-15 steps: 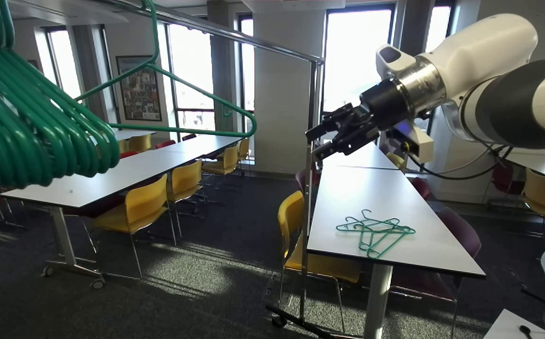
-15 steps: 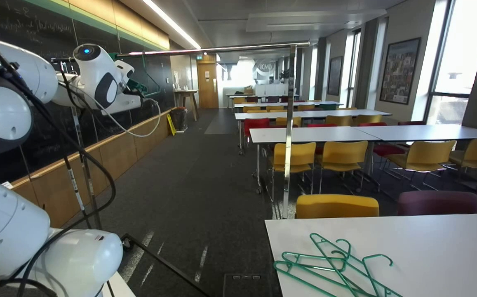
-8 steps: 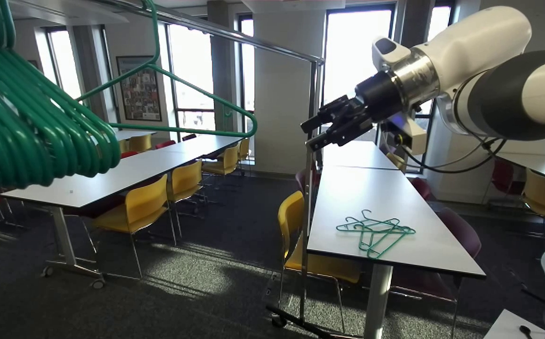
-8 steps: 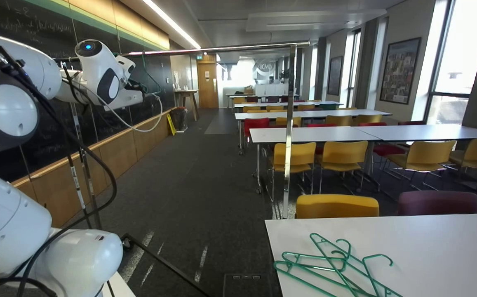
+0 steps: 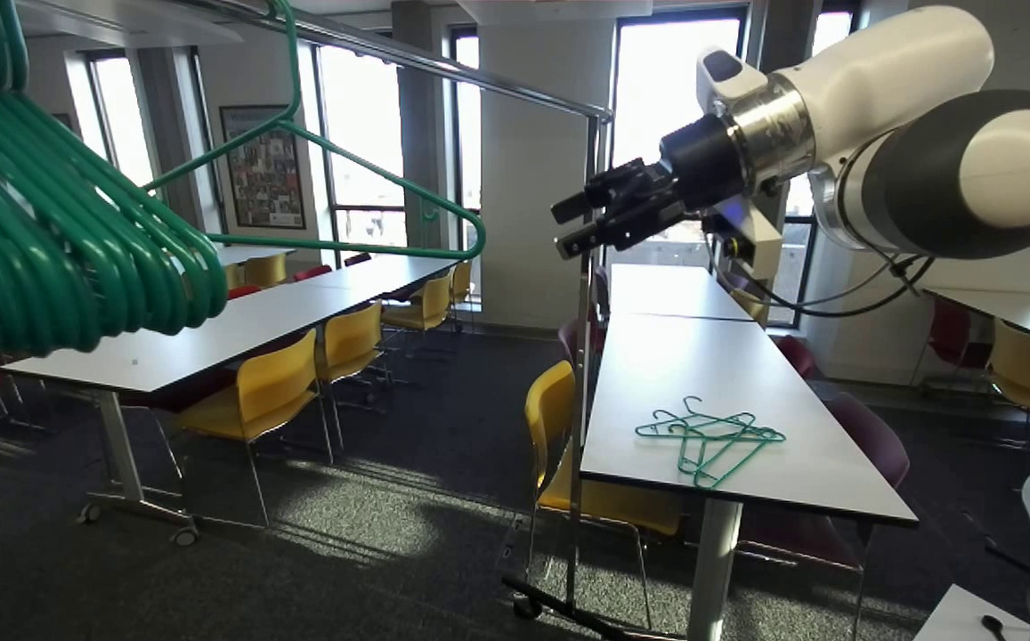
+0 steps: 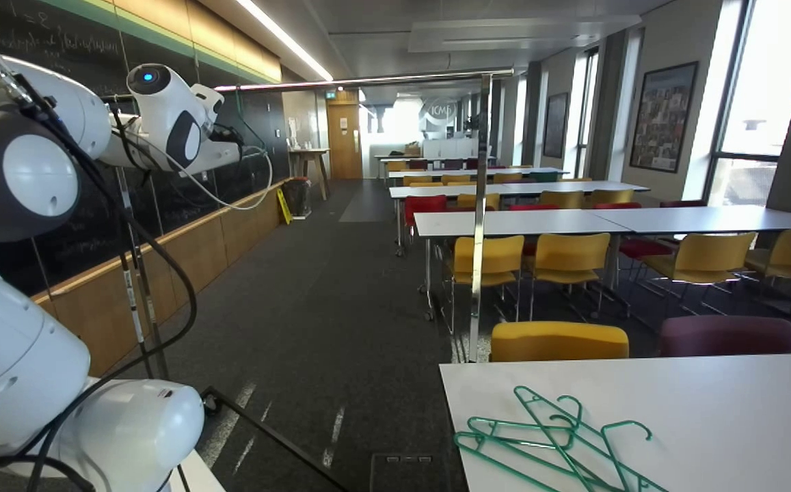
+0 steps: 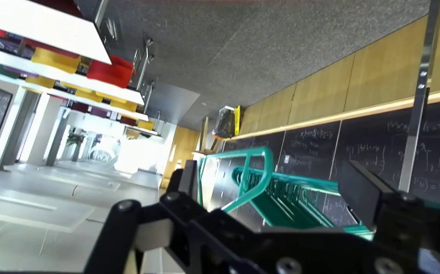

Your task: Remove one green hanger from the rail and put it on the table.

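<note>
A single green hanger (image 5: 345,246) hangs from the grey metal rail (image 5: 452,69), apart from the packed bunch. My gripper (image 5: 566,228) is to the right of its lower corner in that exterior view, with a gap between; the fingers stand apart, holding nothing. In the wrist view the rounded corner of the nearest hanger (image 7: 268,167) appears between my spread fingers, beyond the tips. Several green hangers (image 6: 627,424) lie in an overlapping pile on the white table (image 6: 744,410). The arm largely hides my gripper in that view.
A dense bunch of green hangers (image 5: 96,240) fills the rail's near end. The rail's upright post (image 5: 581,374) stands beside the table, close below my gripper. A yellow chair (image 5: 555,401) is tucked at the table's side. Cables (image 6: 183,287) loop from the arm.
My gripper has shifted left and upward in an exterior view, closer to the lone hanger, staying open. The hangers on the rail and table have not moved.
</note>
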